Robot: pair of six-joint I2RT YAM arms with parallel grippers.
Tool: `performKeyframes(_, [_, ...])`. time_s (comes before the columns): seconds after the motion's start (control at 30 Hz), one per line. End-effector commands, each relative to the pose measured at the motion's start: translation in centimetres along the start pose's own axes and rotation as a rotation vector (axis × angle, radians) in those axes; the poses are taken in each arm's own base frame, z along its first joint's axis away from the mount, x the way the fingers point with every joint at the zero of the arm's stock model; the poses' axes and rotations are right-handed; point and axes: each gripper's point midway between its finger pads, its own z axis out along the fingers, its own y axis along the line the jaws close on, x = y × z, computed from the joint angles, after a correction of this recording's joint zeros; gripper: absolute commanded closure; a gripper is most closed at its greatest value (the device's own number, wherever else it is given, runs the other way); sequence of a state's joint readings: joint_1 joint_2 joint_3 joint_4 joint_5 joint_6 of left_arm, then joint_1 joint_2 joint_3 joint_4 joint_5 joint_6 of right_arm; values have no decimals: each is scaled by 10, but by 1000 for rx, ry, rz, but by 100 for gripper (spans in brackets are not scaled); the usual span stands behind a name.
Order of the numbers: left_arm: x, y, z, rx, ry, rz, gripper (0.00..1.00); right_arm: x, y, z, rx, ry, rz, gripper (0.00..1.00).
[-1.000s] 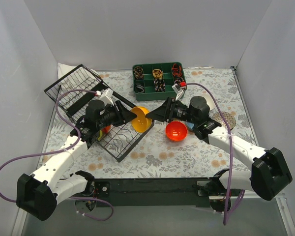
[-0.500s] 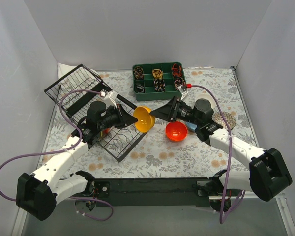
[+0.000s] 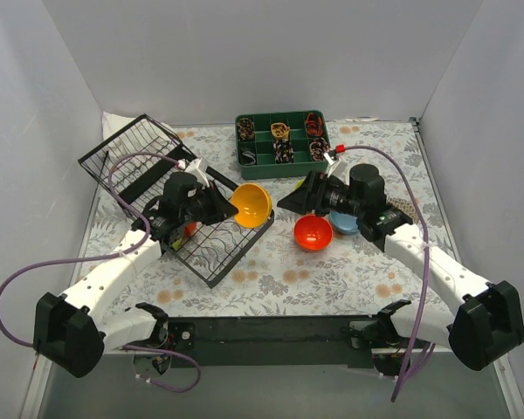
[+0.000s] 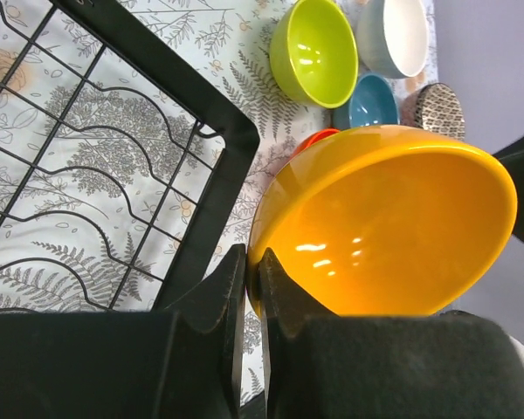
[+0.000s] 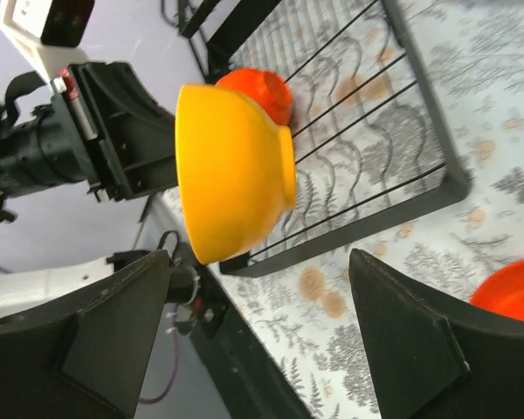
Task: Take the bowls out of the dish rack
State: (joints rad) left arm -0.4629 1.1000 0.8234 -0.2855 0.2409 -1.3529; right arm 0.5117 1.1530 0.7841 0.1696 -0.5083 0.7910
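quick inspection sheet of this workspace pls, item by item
surface: floral cloth, flat
job's things: orange bowl held at the dish rack edge; rack red bowl inside it; loose red bowl, blue bowl, lime bowl, white bowl, patterned bowl on the cloth
clutter: green divided tray, small items inside
grippers: left gripper shut on the orange bowl's rim; right gripper open, holding nothing
cables: purple cables along both arms
surroundings: plain walls

No writing, label, brand, number or sign is legible in any view. The white box [image 5: 31, 39] above the orange bowl [image 5: 231, 175] bears a dark patch, too blurred to read.
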Motion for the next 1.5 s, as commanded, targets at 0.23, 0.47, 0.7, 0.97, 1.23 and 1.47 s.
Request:
performKeyframes(0.23, [8, -19, 23, -226, 53, 96, 100, -24, -17, -16, 393, 42, -269, 11])
performKeyframes(0.47, [10, -31, 34, -277, 68, 146, 100, -19, -33, -15, 568, 86, -348, 19])
performKeyframes(0.7, [19, -42, 39, -268, 92, 178, 100, -7, -50, -5, 633, 146, -371, 41])
performKeyframes(0.97, [21, -43, 39, -292, 90, 209, 100, -3, -64, -6, 693, 164, -384, 94])
performKeyframes(1.23, [9, -53, 29, -273, 63, 224, 43, -12, -90, -30, 827, 155, -418, 99])
performKeyframes(1.47, [0, -53, 17, -284, 24, 220, 2, -37, -134, -73, 945, 109, -345, 99])
